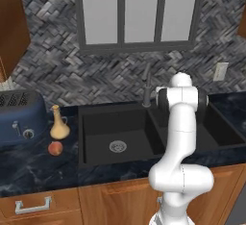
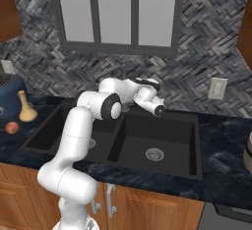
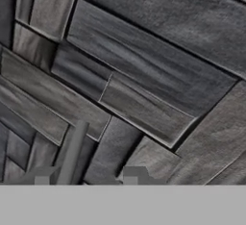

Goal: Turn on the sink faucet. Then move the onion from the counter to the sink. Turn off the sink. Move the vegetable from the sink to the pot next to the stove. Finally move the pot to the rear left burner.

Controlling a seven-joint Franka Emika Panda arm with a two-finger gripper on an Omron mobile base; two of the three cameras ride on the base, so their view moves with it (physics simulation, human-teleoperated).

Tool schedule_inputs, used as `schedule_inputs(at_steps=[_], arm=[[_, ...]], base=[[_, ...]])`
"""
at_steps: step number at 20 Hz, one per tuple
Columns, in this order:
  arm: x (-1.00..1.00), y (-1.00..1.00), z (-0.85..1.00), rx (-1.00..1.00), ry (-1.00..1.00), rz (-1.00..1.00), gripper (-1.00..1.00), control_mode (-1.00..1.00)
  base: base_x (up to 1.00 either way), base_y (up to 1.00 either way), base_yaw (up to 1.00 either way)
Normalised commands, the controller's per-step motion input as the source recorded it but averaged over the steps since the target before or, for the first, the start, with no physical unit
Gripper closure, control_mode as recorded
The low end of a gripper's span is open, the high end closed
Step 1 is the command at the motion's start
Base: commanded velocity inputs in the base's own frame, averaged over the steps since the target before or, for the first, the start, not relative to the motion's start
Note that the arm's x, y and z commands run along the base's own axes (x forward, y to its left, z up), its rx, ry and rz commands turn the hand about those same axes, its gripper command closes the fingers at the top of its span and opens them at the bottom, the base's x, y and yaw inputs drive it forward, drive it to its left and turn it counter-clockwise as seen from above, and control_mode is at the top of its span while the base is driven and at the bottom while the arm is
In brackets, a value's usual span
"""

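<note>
First step of the job, and the arm is up at the back edge of the sink [image 1: 91,137], reaching toward the sink faucet [image 1: 146,88] that stands behind the divider between the two basins. In the hand view the gripper [image 3: 86,181] points almost straight at the grey herringbone wall tiles [image 3: 144,65], with a slim grey bar, probably the faucet's spout or lever, rising just beside the left fingertip. The fingertips [image 3: 130,175] stand a modest way apart with nothing between them, so the hand looks released, gripping nothing.

No water shows in the basins, so by my reading the faucet is not yet on. The onion [image 1: 55,148] waits on the counter [image 1: 29,171] left of the sink, near the front edge, just in front of the tan vase [image 1: 58,123] and beside the blue toaster [image 1: 19,118].

What the next move calls for, I judge: bring the fingers against the lever and push it over. Only then comes the reach left for the onion.
</note>
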Motion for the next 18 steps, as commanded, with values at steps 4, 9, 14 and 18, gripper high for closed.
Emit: schedule_inputs(at_steps=[4, 9, 14, 18], arm=[[-0.15, -0.67, -0.42, 0.07, 0.06, -0.05, 1.00, -1.00], [-0.14, -0.65, -0.40, 0.07, 0.04, -0.05, 1.00, -1.00], [-0.13, -0.66, -0.40, 0.06, 0.03, -0.04, 1.00, -1.00], [-0.12, -0.64, -0.38, 0.06, 0.03, -0.03, 1.00, -1.00]], base=[[0.00, 0.00, 0.00], [0.00, 0.00, 0.00], [0.00, 0.00, 0.00], [0.00, 0.00, 0.00]])
